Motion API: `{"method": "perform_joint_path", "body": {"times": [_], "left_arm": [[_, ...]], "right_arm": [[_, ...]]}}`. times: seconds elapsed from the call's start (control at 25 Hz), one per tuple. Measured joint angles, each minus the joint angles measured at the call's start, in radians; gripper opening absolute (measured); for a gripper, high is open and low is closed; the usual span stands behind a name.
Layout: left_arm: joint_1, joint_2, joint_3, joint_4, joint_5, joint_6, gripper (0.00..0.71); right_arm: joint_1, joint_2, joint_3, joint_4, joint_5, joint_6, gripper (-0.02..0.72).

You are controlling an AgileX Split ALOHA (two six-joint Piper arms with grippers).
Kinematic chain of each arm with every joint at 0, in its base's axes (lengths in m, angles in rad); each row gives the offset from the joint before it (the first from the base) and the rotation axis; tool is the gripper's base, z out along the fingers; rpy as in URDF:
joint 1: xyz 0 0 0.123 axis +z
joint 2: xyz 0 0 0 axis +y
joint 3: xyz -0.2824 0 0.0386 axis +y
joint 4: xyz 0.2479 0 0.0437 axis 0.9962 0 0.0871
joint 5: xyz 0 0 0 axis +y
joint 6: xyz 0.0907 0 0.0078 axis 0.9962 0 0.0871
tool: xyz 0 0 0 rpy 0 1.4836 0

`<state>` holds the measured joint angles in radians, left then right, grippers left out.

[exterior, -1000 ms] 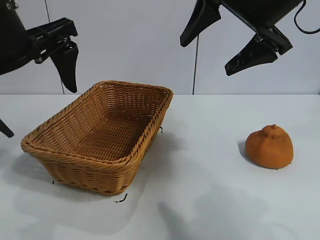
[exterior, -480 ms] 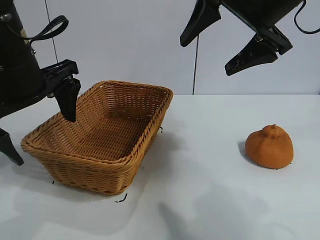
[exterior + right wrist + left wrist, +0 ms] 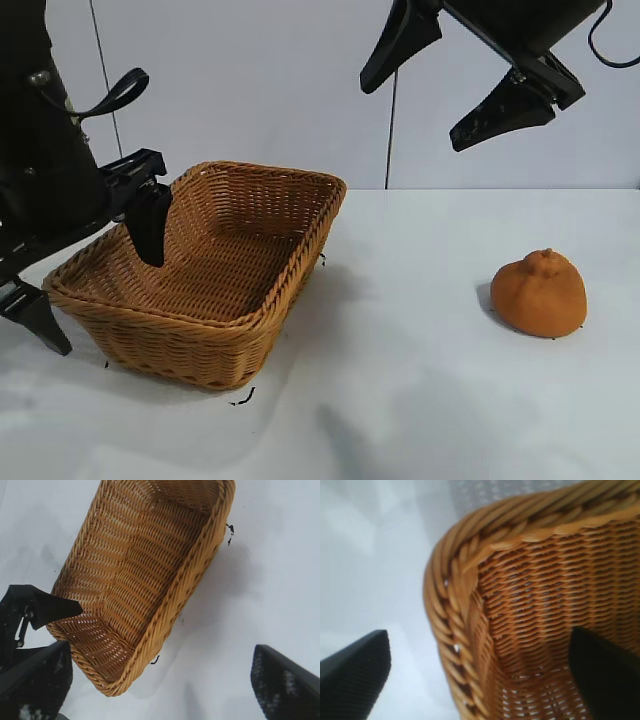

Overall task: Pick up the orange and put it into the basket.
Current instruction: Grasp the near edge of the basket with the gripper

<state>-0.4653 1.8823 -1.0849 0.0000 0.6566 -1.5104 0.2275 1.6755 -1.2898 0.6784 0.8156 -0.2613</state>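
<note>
Exterior view: a white desk [image 3: 400,400] carries a golden-brown wicker basket [image 3: 250,330] on the left and a dull-orange, lumpy orange [image 3: 539,293] well apart from it on the right, untouched.

Over the last second the left gripper [image 3: 95,275] has dropped from above the basket's left end to its rim. Its jaws are spread wide and straddle the wall there, one finger inside the basket, the other outside near the desk. Nothing is between them but wicker. The right gripper [image 3: 455,88] has not moved; it hangs high, between basket and orange, jaws wide apart and empty.

This suggests the left arm is about to steady or grip the basket, while the pick itself has not begun. The orange still has to be reached, most likely by the right arm.

The left wrist view shows what the exterior view cannot: the braided corner of the basket [image 3: 465,605] sits squarely in the gap between the two dark fingers, with neither pressing it. The right wrist view looks down on most of the basket [image 3: 190,580], empty inside, with the left gripper [image 3: 30,612] at its lower-left end; the orange lies outside this view.
</note>
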Motion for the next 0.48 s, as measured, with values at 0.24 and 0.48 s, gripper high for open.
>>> {"method": "perform_joint_path", "body": {"times": [0.24, 0.48], "left_arm": [[0.0, 0.03, 0.0, -0.047, -0.026, 0.0, 0.692], [0.0, 0.03, 0.0, -0.078, -0.029, 0.0, 0.659]], "right_arm": [[0.0, 0.0, 0.0, -0.002, -0.002, 0.0, 0.696], [0.0, 0.0, 0.0, -0.002, -0.002, 0.0, 0.696]]}}
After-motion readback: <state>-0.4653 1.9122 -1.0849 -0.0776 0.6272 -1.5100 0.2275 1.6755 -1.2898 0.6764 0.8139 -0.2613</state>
